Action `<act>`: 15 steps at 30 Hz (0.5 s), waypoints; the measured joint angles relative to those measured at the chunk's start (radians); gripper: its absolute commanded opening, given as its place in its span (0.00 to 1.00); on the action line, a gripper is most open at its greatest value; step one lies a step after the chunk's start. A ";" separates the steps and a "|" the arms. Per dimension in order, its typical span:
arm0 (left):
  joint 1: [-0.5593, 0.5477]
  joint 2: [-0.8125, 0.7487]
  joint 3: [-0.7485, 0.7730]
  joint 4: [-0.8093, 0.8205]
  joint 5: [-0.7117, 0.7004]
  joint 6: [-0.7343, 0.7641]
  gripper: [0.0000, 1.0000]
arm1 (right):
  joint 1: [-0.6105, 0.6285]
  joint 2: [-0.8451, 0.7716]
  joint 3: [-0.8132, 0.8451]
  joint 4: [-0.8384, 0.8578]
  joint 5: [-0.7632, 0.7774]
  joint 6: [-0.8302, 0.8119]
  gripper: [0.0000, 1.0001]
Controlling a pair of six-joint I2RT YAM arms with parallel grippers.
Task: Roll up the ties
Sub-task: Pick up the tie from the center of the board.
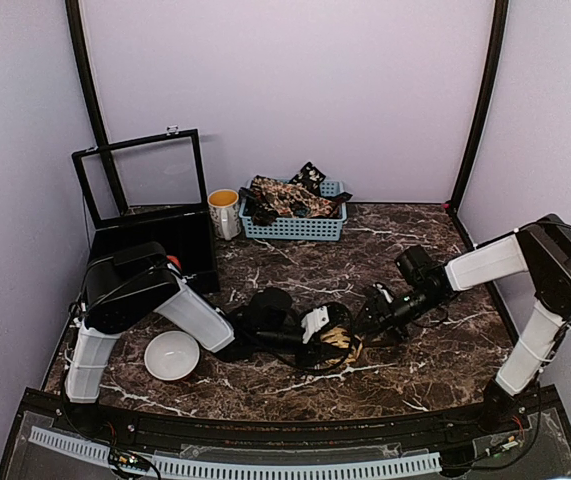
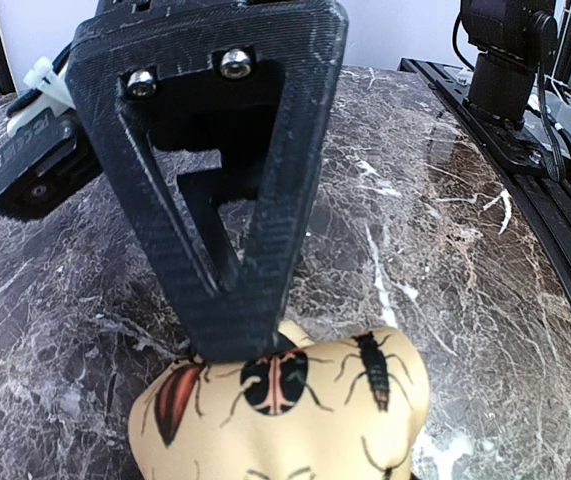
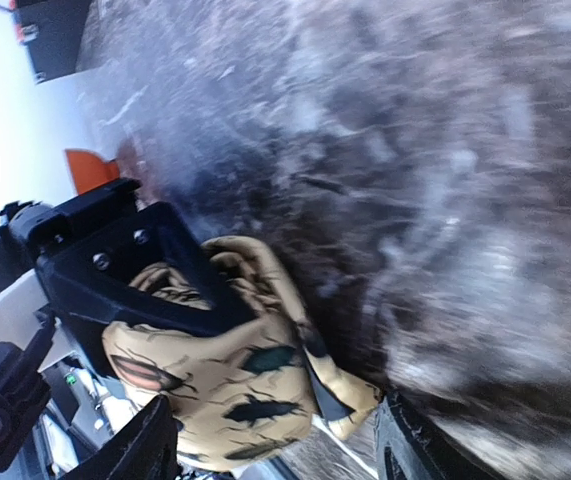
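The left gripper (image 1: 321, 334) is clamping, jaws partly closed, on the mustard tie (image 2: 295, 410), which is sitting bunched into a coil near the middle of the marble table (image 1: 435, 370). The right gripper (image 1: 373, 316) is hanging wide open, gripping nothing, just beside the coil at its 2 o'clock in the top view. The left arm is reaching in from 9 o'clock.
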 measured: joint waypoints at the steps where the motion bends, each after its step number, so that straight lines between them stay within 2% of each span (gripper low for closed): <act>1: 0.000 0.000 0.000 0.000 0.000 0.002 0.27 | 0.006 0.006 -0.009 0.028 -0.021 0.010 0.69; 11: 0.000 0.000 0.000 -0.001 0.003 0.011 0.27 | 0.020 -0.011 -0.126 0.294 -0.108 0.125 0.72; 15: 0.000 0.000 0.000 -0.003 0.003 0.014 0.27 | 0.031 -0.022 -0.148 0.340 -0.108 0.143 0.72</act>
